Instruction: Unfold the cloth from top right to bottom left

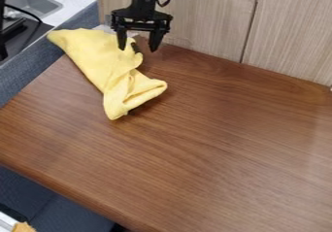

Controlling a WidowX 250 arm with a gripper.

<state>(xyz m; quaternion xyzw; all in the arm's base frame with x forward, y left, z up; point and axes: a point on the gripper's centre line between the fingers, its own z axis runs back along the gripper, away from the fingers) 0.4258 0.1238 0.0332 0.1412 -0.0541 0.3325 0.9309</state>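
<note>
A yellow cloth [104,61] lies folded and rumpled at the far left corner of the wooden counter [214,143], one end reaching past the left edge, the other bunched on the countertop. The black gripper [137,49] hangs at the cloth's right side near the back edge, its fingers spread wide, beside wood-grain panels [201,17].

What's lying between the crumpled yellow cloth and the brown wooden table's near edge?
Nothing: in the camera view, bare wood runs from the yellow cloth to the table's near edge.
</note>
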